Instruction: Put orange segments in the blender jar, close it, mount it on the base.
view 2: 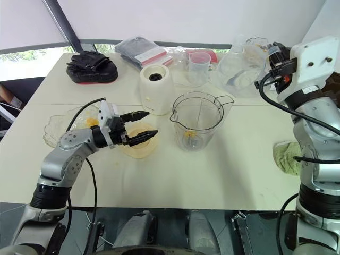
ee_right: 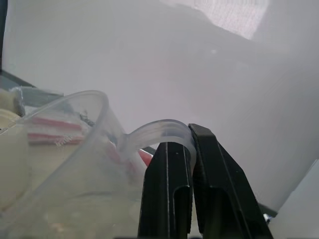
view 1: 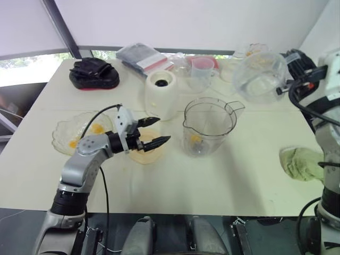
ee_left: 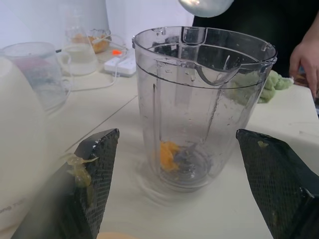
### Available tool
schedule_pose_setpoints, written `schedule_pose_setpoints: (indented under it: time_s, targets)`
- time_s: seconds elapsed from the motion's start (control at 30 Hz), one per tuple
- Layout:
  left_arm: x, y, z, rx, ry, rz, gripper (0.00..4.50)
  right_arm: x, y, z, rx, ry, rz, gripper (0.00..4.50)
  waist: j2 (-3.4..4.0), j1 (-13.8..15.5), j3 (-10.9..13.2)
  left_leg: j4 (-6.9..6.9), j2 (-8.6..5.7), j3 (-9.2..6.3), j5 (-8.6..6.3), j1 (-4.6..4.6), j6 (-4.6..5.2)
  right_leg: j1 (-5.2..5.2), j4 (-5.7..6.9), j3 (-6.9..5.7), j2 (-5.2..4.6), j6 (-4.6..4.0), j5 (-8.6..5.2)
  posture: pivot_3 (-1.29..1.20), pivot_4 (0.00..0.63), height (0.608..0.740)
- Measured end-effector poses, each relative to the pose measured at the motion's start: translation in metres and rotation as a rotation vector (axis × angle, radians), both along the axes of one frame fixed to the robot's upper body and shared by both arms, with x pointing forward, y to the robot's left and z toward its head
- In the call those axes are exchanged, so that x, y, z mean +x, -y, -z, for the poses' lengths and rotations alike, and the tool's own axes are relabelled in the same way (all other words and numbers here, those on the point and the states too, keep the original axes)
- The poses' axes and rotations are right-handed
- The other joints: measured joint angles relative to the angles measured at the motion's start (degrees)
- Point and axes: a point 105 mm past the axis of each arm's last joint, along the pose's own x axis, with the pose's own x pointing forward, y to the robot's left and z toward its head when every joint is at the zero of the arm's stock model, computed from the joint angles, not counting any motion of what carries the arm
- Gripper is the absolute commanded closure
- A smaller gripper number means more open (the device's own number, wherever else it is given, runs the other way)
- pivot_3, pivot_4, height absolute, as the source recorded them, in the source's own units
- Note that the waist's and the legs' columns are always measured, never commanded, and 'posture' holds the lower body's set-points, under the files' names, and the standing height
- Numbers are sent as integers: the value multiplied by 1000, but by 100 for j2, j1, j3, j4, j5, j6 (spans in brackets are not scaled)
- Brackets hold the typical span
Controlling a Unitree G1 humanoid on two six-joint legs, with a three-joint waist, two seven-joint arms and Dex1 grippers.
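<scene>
The blender jar [view 1: 208,126] stands upright and uncovered near the table's middle, with one orange segment [ee_left: 168,154] by the dark blade at its bottom. More orange segments [view 1: 96,128] lie in a clear dish [view 1: 62,134] at the left. The cream-white base [view 1: 161,93] stands behind and left of the jar. My left gripper [view 1: 162,129] is open and empty, level, pointing at the jar over a low yellowish bowl [view 1: 146,154]; its fingers [ee_left: 94,172] frame the jar. My right gripper [ee_right: 192,132], raised at the back right, is shut on the handle of a clear round plastic jug [view 1: 259,75].
A black pouch [view 1: 94,74] and a plastic bag [view 1: 144,57] lie at the back left. A small measuring cup [view 1: 201,71] stands behind the jar. A green cloth [view 1: 300,162] lies at the right edge. A person's hand [ee_left: 304,55] is beyond the table.
</scene>
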Motion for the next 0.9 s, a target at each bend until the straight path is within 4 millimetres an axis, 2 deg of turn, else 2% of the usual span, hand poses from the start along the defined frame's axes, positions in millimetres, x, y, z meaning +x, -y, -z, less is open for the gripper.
schedule_pose_setpoints:
  time_s: [0.27, 0.73, 0.9]
  targets:
    - [-1, 3, -2, -23, 2, 8, 571, -2, -16, -1, -189, 24, -44, 4468, -3, -1, 2, 0, 1, 0, 0, 0, 0, 0, 0, 0, 1, 0, 0, 0, 150, 740]
    - [1, 3, -3, -32, 9, -7, 571, 1, -24, 7, -288, 24, -79, 4468, -4, 2, 3, 0, 0, -1, 0, 0, 0, 0, -1, 0, 0, 0, 0, 0, 150, 740]
    - [1, 3, -3, -30, 10, -7, 571, 2, -32, 11, -405, 37, -95, 4468, -5, 1, 3, 0, 0, 0, 0, 0, 0, 0, -1, -1, 1, 0, 0, 0, 150, 740]
